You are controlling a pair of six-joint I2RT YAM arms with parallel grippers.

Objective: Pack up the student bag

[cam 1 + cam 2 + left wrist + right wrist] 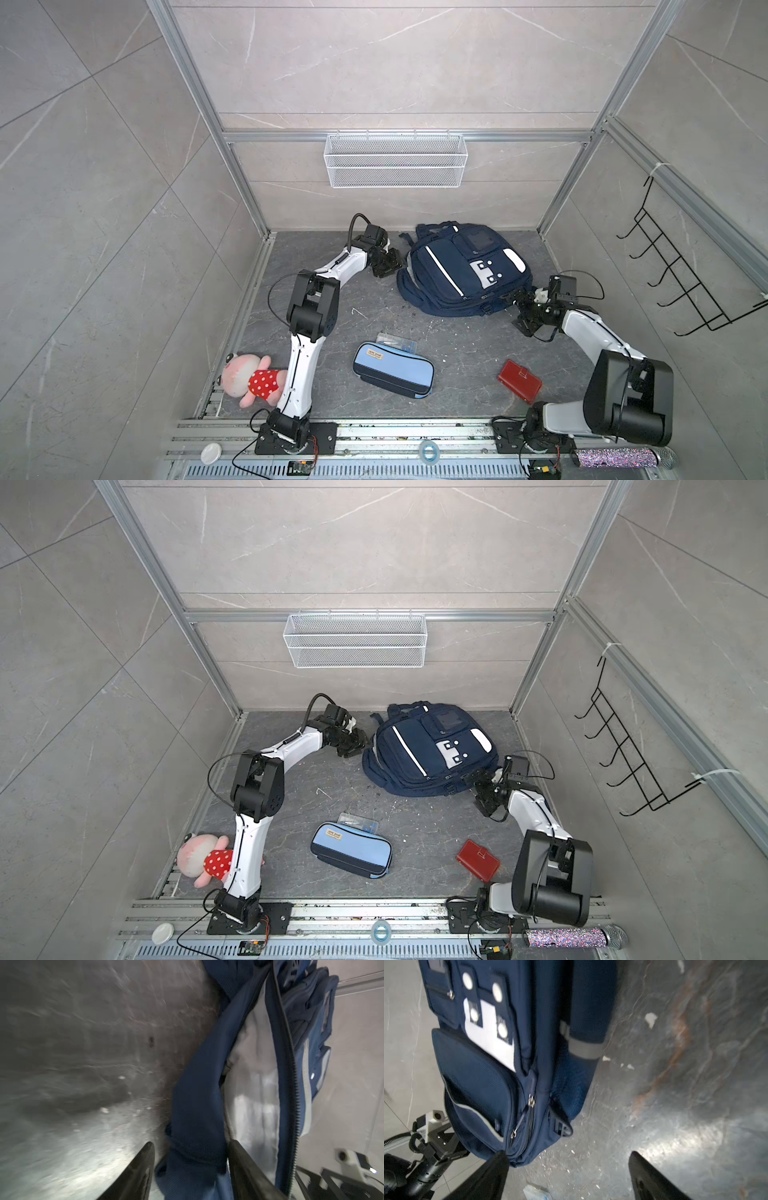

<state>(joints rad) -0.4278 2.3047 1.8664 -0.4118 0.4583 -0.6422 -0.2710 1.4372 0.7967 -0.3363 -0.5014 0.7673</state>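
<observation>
Navy student bag [440, 278] lying flat, zip open.

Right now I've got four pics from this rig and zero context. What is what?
Two white-and-black robot arms are bolted to a rail at the near edge, each ending in a two-fingered gripper. Two pictures come from two cameras overhead and show nearly the same view. The other two come from cameras on the arms' wrists, looking past the fingers. On the dark tabletop lie the student bag, a light-blue pencil case with a clear plastic box behind it, a red wallet and a pink plush doll. The left gripper straddles a fold at the bag's open zip edge; whether it grips I cannot tell. The right gripper is open, one finger touching the bag's corner, holding nothing.
</observation>
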